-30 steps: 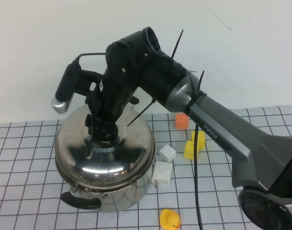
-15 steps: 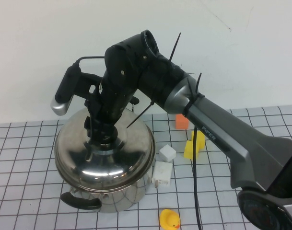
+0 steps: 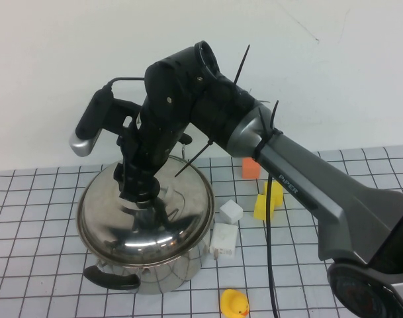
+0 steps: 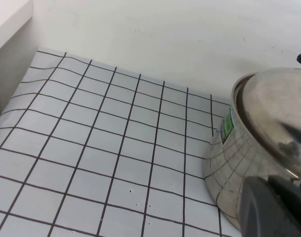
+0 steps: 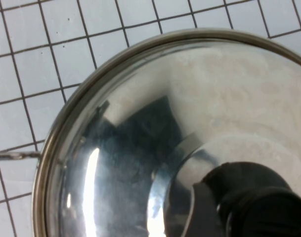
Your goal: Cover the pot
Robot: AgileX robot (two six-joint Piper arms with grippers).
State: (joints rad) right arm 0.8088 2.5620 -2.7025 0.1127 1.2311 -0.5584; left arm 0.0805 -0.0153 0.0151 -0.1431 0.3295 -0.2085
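Note:
The large steel pot (image 3: pixel 171 273) with black loop handles (image 3: pixel 112 278) stands on the checked cloth at centre left. The domed steel lid (image 3: pixel 178 222) rests on its rim. My right gripper (image 3: pixel 140 192) reaches down from above and is opening at the lid's black knob (image 5: pixel 244 180). The right wrist view is filled by the lid (image 5: pixel 140 123). My left gripper (image 4: pixel 274 207) shows only as a dark shape in the left wrist view, close beside the pot's wall (image 4: pixel 229 163) and under the lid's edge (image 4: pixel 274 113). It is not in the high view.
To the right of the pot lie two white blocks (image 3: pixel 229 211) (image 3: pixel 223 241), yellow blocks (image 3: pixel 268 202), an orange block (image 3: pixel 251 167) and a yellow duck (image 3: pixel 233 303). A white wall stands behind. The right arm's cable hangs near the yellow blocks.
The lid has come down with my right gripper and now sits lower, inside the pot's rim. The other things have not moved.

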